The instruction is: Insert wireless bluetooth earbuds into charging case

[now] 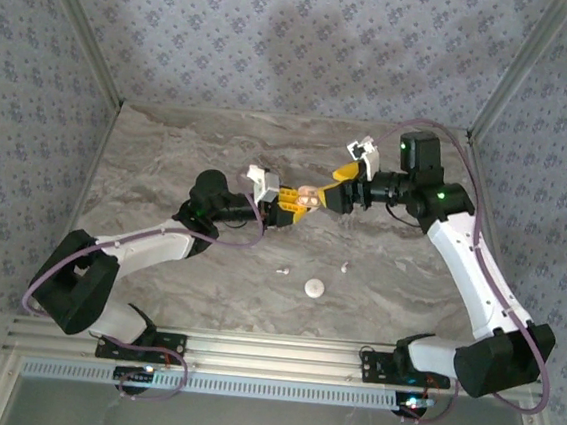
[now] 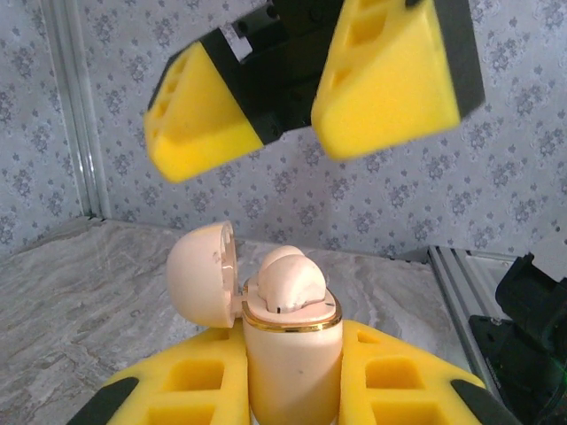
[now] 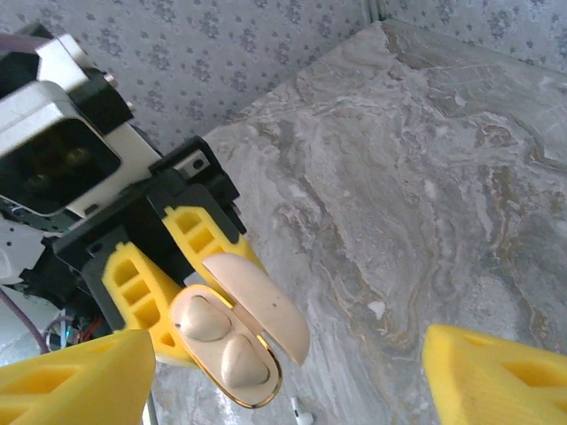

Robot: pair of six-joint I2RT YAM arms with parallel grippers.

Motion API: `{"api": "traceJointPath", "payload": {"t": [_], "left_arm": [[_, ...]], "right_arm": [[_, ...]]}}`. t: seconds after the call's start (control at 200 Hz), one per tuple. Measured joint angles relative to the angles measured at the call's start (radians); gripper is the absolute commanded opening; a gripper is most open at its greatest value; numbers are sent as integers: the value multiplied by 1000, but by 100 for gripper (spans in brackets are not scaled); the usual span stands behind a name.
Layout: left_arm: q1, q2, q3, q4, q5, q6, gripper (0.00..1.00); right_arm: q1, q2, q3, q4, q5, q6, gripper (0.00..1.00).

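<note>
Left gripper (image 1: 284,203): clenched on the charging case (image 2: 292,354), holding it upright off the table (image 1: 169,151).
Charging case: lid (image 2: 202,274) swung open; two rounded peach pieces (image 2: 285,282) seated inside.
Wireless bluetooth earbuds (image 1: 283,270): two tiny white pieces lie apart on the table, near a white disc (image 1: 314,288).
Right gripper (image 1: 334,185): released, jaws spread wide, facing the case's open top.

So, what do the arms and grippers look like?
The left arm and right arm are white shells with black joint housings, a purple cable along each; small green lights glow on the right one. The left gripper and right gripper have yellow wedge fingers with rectangular pockets on black mounts.
</note>
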Motion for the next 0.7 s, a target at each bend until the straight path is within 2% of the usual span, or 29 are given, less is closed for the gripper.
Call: {"api": "traceJointPath", "payload": {"t": [0.41,0.7], "left_arm": [[0,-26,9,-87,27,67,11],[2,-26,25,-101,9,46,11]], "right_arm": [[31,172,40,-3,-185,44,81],[29,129,23,-62,-291,27,64]]}}
